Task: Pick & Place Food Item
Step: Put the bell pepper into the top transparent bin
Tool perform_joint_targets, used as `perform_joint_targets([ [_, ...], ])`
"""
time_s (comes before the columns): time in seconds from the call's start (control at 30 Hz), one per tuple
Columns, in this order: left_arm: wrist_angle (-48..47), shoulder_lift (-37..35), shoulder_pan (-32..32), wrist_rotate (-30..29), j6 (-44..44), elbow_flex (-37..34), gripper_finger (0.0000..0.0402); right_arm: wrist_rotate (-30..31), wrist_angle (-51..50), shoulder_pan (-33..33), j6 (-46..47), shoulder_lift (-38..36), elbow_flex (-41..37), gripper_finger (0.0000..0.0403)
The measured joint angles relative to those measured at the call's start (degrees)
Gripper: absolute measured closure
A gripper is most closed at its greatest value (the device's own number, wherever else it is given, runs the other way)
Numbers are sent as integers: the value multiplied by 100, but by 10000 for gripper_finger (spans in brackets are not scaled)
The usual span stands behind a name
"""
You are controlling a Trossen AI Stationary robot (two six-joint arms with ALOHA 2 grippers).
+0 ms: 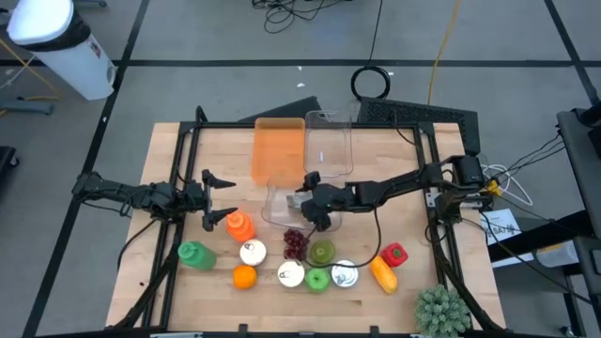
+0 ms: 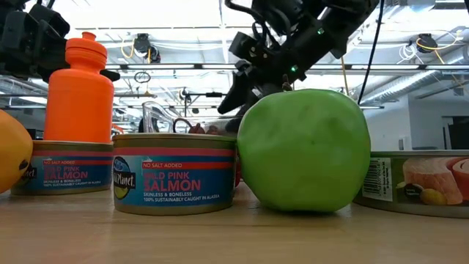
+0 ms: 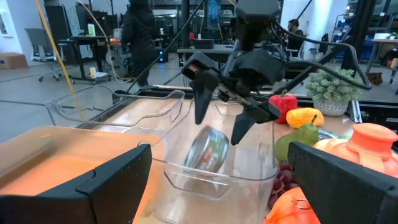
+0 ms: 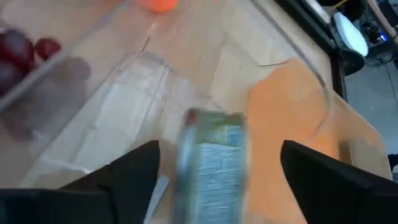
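Note:
My right gripper [image 1: 310, 201] [image 3: 222, 113] hangs open over a small clear tub [image 1: 280, 205] [image 3: 186, 180] at the table's middle. A tin can [image 3: 208, 149] [image 4: 211, 163] sits tilted inside the tub, just below the spread fingertips. It is blurred in the right wrist view, with a gap to each finger. Whether it rests on the tub's floor, I cannot tell. My left gripper [image 1: 222, 198] [image 3: 221, 167] is open and level at the left. It points toward the tub, beside an orange bottle [image 1: 239, 225].
Beyond the tub lie an orange bin [image 1: 279, 148] and a clear bin [image 1: 327, 141]. Near the front edge are a green bottle [image 1: 194, 255], an orange [image 1: 244, 277], salmon cans [image 2: 174, 172], grapes [image 1: 296, 244], a green apple [image 2: 304, 150], a red pepper [image 1: 394, 253] and a plant [image 1: 441, 310].

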Motion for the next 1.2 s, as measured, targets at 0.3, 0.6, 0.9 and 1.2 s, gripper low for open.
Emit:
perform_joint_targets([
  [0.3,0,0,0,0,0,0,9,42,185,298,209,-253,0,58],
  [0.6,0,-2,-2,0,0,0,9,722,-1192,821,2055,-1552,-4,83],
  [0.9,0,0,-1,1,-1,0,9,-639,-2572,1663,4521,-2816,-198,95],
  [1.2,0,0,0,0,0,2,9,-640,-4661,2652,8297,-3604,-730,95],
])
